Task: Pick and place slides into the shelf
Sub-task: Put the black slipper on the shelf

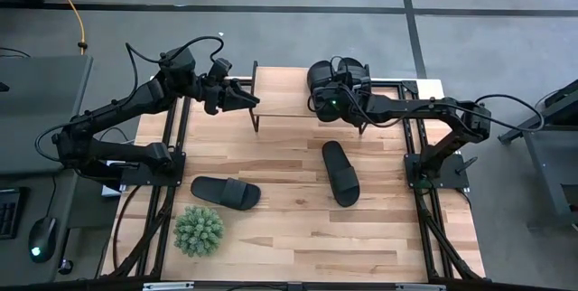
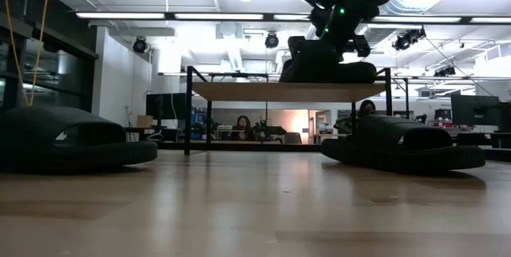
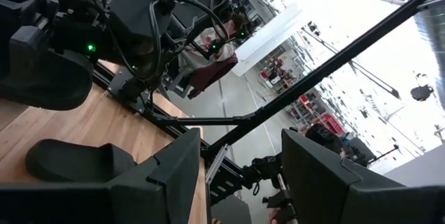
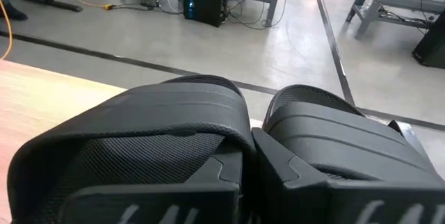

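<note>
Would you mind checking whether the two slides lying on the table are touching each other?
Apart. In the high view, one slide lies near the plant and the other slide farther right, with bare table between them.

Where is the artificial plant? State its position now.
In the high view the small green artificial plant stands on the wooden tabletop at its near left corner, just below the black slide lying on the left arm's side.

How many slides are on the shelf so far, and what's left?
Two slides sit on the shelf, the right gripper at them. Two remain on the table: one near the plant, one mid-table. The left gripper hovers open, empty, at the shelf's left end.
</note>
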You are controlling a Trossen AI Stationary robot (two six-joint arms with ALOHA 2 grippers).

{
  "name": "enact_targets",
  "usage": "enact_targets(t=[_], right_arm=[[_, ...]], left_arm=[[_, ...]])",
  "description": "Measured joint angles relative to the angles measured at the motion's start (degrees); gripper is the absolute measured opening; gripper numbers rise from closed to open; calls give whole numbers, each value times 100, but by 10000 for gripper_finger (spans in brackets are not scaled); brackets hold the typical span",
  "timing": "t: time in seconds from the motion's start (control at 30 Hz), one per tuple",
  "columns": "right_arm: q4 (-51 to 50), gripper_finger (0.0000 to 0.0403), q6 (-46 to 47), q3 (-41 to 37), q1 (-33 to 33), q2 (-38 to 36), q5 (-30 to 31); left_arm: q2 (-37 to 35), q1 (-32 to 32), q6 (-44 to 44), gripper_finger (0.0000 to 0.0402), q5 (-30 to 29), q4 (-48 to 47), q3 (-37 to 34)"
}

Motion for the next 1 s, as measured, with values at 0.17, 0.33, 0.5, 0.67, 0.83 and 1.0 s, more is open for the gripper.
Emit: enact_targets(t=[0.17,0.33,0.5,0.67,0.83,1.0], right_arm=[[-173,0,28,2,2,0,7],[-357,3,158,9,3,0,6],[-381,26,120,9,2,0,4],[-388,70,116,9,4,-1,-2],[-438,113,106,7,4,-78,-48],[-438,142,104,5,4,-251,-60]], left_arm=[[-1,1,0,186,2,0,0],[-2,0,2,186,2,0,0],[-2,2,8,186,1,0,0],[0,1,13,186,1,0,0],[-2,0,13,186,2,0,0],[0,2,18,186,0,2,0]])
